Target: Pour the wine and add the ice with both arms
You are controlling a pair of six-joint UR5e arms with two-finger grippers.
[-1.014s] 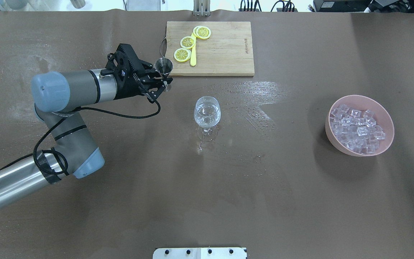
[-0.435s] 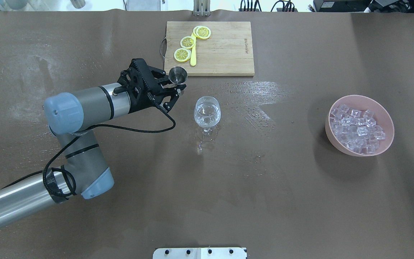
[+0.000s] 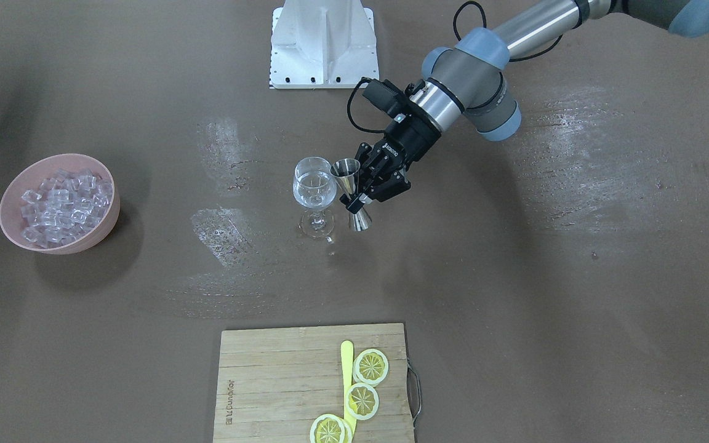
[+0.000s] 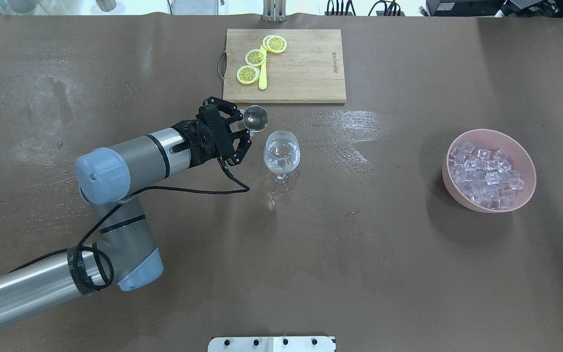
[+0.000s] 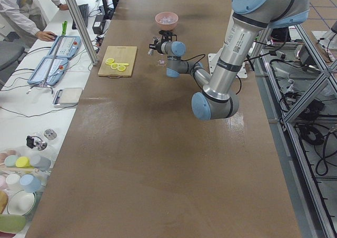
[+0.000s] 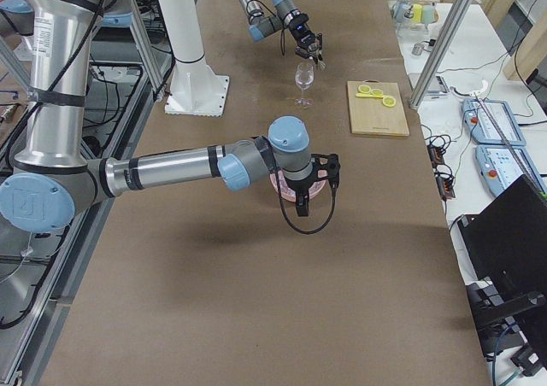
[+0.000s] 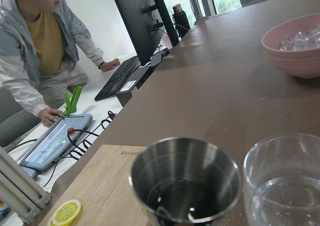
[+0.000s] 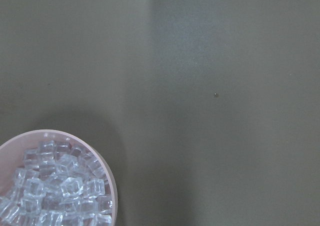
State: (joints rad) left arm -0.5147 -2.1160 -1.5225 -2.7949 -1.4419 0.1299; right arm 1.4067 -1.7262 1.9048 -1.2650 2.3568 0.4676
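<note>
Right then, the left gripper point(image 3: 359, 199) was clamped on the steel jigger point(image 3: 346, 172) just beside the wine glass point(image 3: 313, 184), while the right gripper point(image 6: 302, 200) was open and empty.

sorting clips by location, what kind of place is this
Probably a robotics lab staged as a drinks station: the left arm and right arm at a table, the left gripper holding a jigger by a wine glass, an operator at a monitor and keyboard.

Jigger point(image 4: 255, 119) hangs just left of the glass point(image 4: 281, 151), board point(image 4: 306, 68) behind, ice point(image 4: 487, 176) in a bowl point(image 4: 447, 181) well right.
</note>
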